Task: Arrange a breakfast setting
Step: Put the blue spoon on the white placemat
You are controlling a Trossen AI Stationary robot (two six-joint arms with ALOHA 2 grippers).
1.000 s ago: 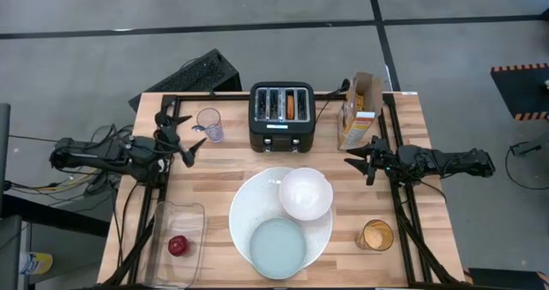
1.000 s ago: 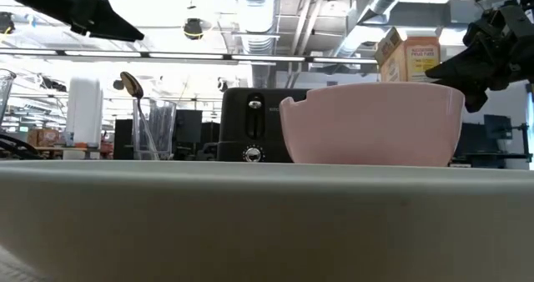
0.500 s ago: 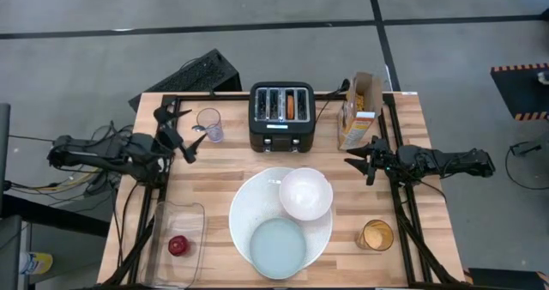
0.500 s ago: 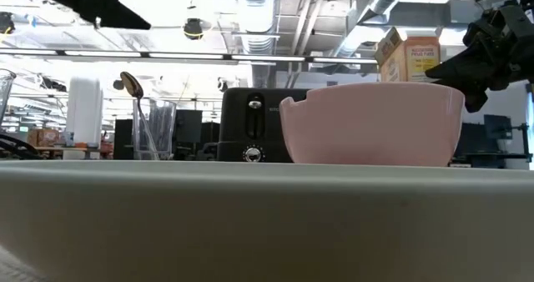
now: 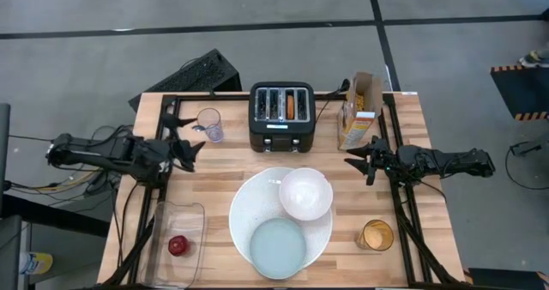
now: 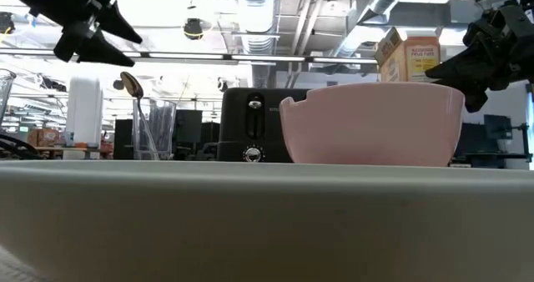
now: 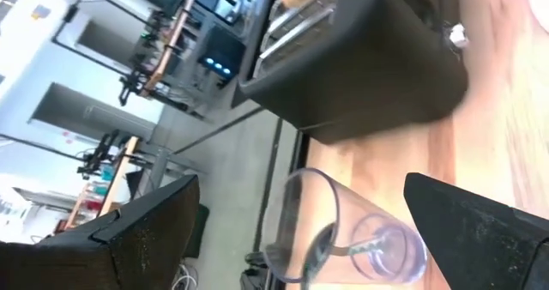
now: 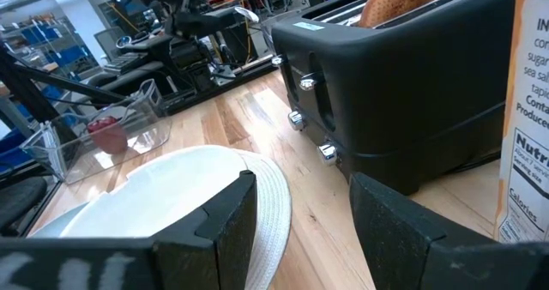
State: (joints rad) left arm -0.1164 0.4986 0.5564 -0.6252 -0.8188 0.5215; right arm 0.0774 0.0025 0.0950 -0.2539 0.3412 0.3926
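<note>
A large white plate (image 5: 243, 206) lies at the table's near middle, with a white bowl (image 5: 305, 193) and a small pale-blue plate (image 5: 277, 245) on it. A bagel (image 5: 294, 105) stands in the black toaster (image 5: 281, 118). A spoon (image 6: 131, 84) stands in a clear glass (image 5: 209, 124), bowl end up. A red apple (image 5: 177, 244) lies in a clear tub. An open cereal box (image 5: 358, 110) stands at the far right. My left gripper (image 5: 183, 141) is open and empty, in the air just left of the glass. My right gripper (image 5: 360, 161) is open and empty, just near of the cereal box.
An amber glass stands near the table's front right. The clear tub (image 5: 163, 217) sits at the front left. Bare wood lies between the toaster and the large plate. Black frame rails run along both sides of the table.
My left gripper has turned about its wrist and come lower, staying open beside the glass. My right arm and all the things have kept still.
</note>
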